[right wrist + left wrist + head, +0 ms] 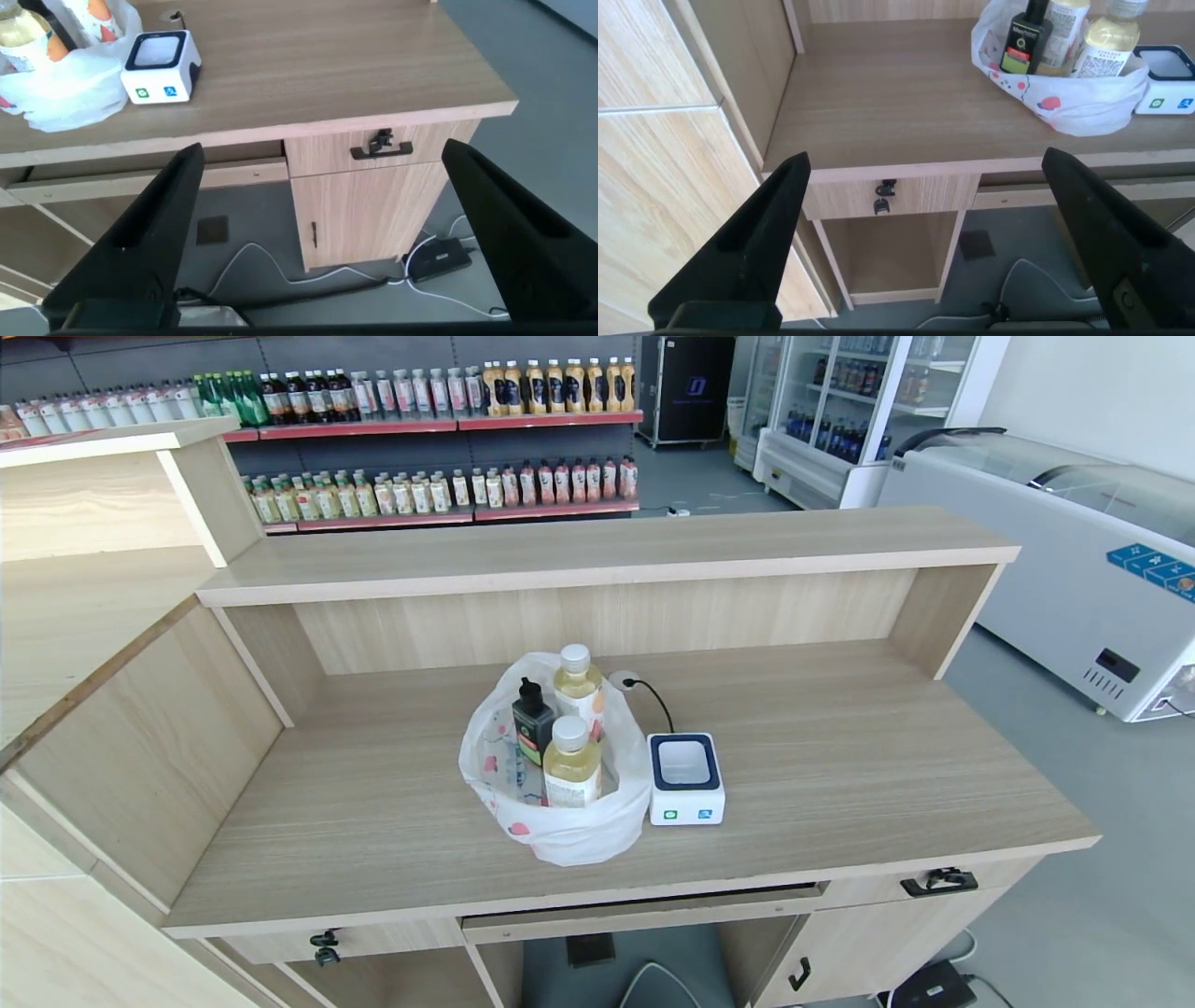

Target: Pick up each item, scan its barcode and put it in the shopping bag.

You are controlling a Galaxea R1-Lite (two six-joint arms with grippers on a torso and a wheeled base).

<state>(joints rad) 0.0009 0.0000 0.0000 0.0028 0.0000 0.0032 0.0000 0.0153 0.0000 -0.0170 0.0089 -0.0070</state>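
A white shopping bag [569,835] stands on the wooden counter [840,756], touching the barcode scanner [686,779], with three bottles [571,761] upright inside. The left gripper [926,163] and right gripper [322,151] are held spread wide and empty in front of the counter. Everything looks bagged, so the arms are best held well away to avoid tipping the bag.

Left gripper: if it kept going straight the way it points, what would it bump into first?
Probably the counter top or the panel at its back, past the front edge; the open left gripper points that way. Depth is unclear.
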